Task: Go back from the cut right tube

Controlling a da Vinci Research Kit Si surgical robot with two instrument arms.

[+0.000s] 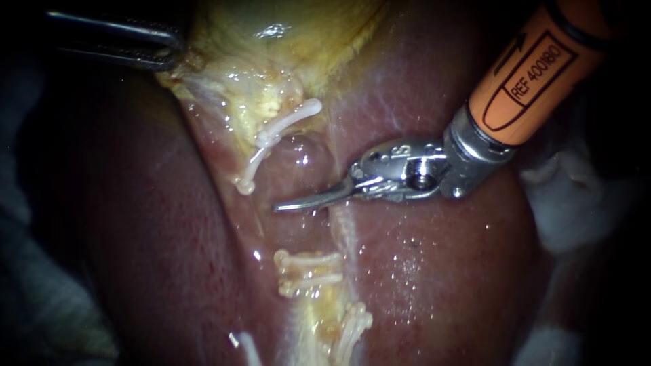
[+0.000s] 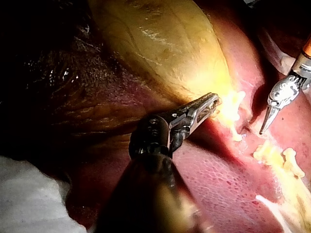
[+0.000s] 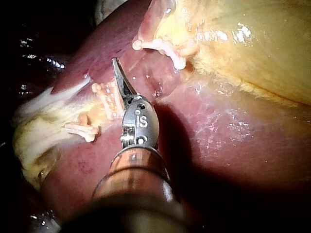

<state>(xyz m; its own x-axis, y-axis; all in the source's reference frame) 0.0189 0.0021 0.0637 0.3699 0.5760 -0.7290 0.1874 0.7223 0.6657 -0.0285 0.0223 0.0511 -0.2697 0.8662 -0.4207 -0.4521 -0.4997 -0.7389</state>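
The left tool [image 1: 173, 57] is coming in at the upper left, and its jaws are clamping the edge of the gallbladder [image 1: 285, 41]. It seems to be holding that yellow sac up and away so that the bed below is lying stretched and open to view. Next to the right, one long clip [image 1: 278, 132] is sitting on the upper stump, just under the gallbladder. Further down, the lower clips [image 1: 308, 271] are stacked across the other end.

The cut tube [image 1: 346, 234] is showing as a pale strand beside those lower clips. Its ends are lying apart, with a bare wet gap of liver [image 1: 441, 271] between them. I cannot tell for sure from this view which tube counts as the right one.

The right tool [image 1: 302, 202] is reaching in from the upper right. Its thin curved jaws are lying together and gripping nothing, and their tip is resting in that gap, near the upper clip but apart from it. With the jaws together it is looking ready to draw back along its own shaft without snagging a clip. White gauze [image 1: 569, 203] is lying at the far right.
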